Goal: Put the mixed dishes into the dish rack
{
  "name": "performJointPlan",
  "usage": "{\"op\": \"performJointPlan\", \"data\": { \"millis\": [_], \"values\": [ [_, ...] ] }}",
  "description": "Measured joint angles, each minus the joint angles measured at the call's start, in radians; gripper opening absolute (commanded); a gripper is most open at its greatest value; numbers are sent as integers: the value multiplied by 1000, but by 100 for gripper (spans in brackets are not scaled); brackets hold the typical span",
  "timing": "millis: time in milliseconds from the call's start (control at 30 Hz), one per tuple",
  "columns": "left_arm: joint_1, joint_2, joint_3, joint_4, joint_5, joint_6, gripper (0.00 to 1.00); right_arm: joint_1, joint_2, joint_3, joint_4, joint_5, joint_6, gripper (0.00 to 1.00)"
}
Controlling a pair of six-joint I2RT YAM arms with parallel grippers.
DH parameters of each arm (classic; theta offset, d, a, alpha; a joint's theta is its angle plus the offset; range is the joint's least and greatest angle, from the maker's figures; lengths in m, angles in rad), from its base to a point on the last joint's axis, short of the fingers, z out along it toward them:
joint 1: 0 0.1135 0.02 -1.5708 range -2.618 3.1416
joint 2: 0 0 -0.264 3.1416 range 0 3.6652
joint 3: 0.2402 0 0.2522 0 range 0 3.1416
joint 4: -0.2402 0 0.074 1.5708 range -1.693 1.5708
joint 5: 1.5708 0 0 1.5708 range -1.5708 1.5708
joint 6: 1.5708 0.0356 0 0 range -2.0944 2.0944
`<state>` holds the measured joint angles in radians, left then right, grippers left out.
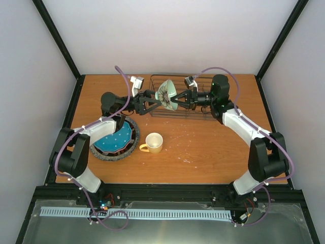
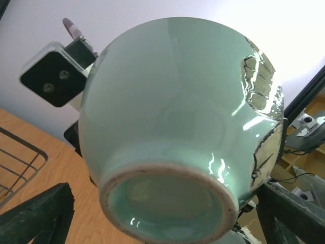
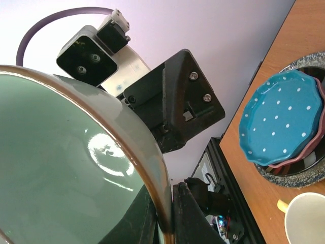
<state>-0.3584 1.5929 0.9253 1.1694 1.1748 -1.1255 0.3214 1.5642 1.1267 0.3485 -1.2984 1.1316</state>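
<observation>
**Bowl pinched by its rim over the rack, second arm standing open beside it**

The pale green bowl (image 1: 167, 95) hangs tipped on its side above the left part of the dish rack (image 1: 203, 113), between the two arms. The right fingers (image 3: 185, 218) are closed tight on a thin section of the bowl's brown rim. The left fingers (image 2: 35, 213) are spread as wide as they go, one on each side of the bowl's foot. Whether they touch the bowl cannot be told.

The main risk, as I judge it, is the grip. A glossy, heavy bowl held by one narrow pinch at the rim could swing or slide out and drop onto the wires. If the open fingers nudge the foot, they could twist it loose. Lowered crooked, the bowl could catch on an upright divider and tip.

On the tabletop (image 1: 213, 147), well apart from the rack, the yellow mug (image 1: 154, 142) stands upright. Just left of the mug, the teal white-dotted plate (image 1: 114, 140) tops a stack, with the pink white-dotted plate (image 3: 297, 158) below it and the grey speckled plate (image 3: 299, 180) at the bottom. The left arm reaches over that stack.
</observation>
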Motion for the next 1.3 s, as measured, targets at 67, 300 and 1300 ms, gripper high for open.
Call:
{"op": "performJointPlan", "data": {
  "millis": [67, 300, 1300],
  "values": [
    [-1, 17, 0, 44, 2, -26, 86, 4, 10, 0, 9, 0, 13, 3],
    [3, 44, 0, 156, 16, -87, 54, 2, 17, 0, 41, -1, 42, 3],
    [-1, 59, -2, 206, 47, -137, 78, 16, 8, -38, 45, -11, 8, 3]
  ]
}}
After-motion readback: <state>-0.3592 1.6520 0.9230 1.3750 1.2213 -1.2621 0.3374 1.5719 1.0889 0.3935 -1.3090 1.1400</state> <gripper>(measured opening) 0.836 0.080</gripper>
